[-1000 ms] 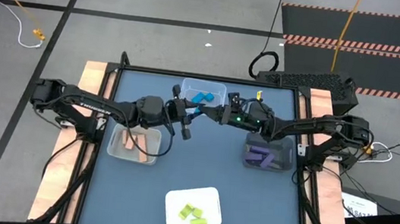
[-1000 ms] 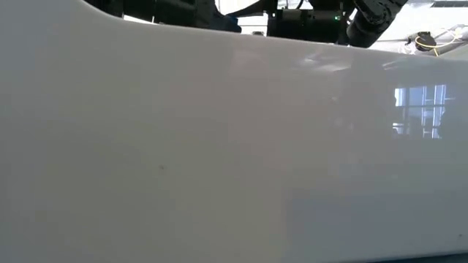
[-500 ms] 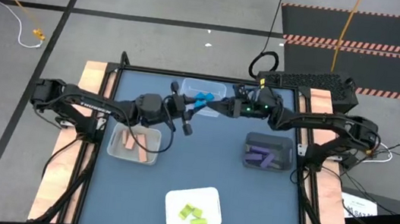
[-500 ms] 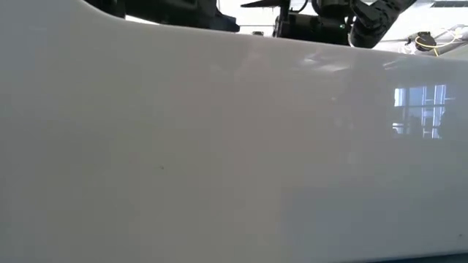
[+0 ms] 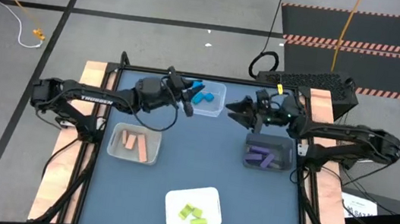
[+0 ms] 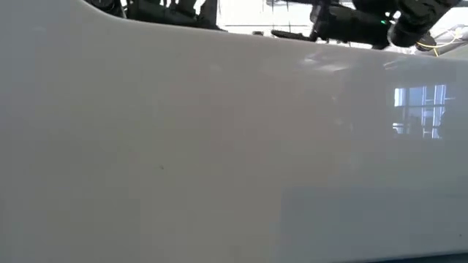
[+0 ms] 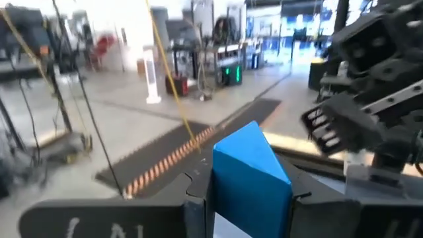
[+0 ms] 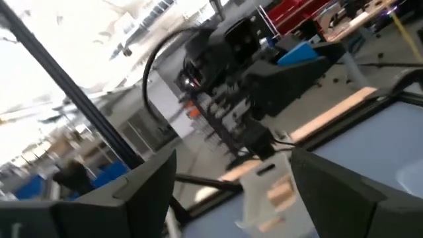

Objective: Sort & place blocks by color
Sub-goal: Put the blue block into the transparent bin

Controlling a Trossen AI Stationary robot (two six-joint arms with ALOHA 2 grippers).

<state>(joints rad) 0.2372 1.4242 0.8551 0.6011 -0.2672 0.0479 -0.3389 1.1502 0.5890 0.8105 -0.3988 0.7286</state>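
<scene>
My left gripper point(image 5: 190, 92) is shut on a blue block point(image 7: 248, 173) and hangs at the left rim of the clear far bin point(image 5: 214, 110). Blue blocks point(image 5: 202, 97) lie in that bin. My right gripper point(image 5: 237, 110) stands open to the right of the bin with nothing between its fingers point(image 8: 231, 198). Its wrist view shows the left arm with the blue block point(image 8: 301, 53). Tan blocks point(image 5: 134, 141) lie in the clear bin on the left. Purple blocks point(image 5: 259, 157) lie in the dark bin, and yellow-green blocks point(image 5: 192, 214) lie on the white tray. My left gripper pinches the blue block by two opposite sides point(image 7: 218, 192) between its two fingers. They reach in about level from the table's left. The block is lifted clear, and one corner point(image 7: 254, 127) sticks out past the fingertips.
The clear bin point(image 5: 116, 148), the dark bin point(image 5: 287, 147) and the white tray point(image 5: 174, 201) stand on the blue table top. Bare table lies between them in the middle. The low view is filled by a white wall point(image 6: 219, 146); only the arms show above it.
My right gripper has opened, let go of the blue block and drawn back toward the table's right edge. My left gripper, still shut on the block, has carried it from the middle toward the far edge, to the clear far bin.
</scene>
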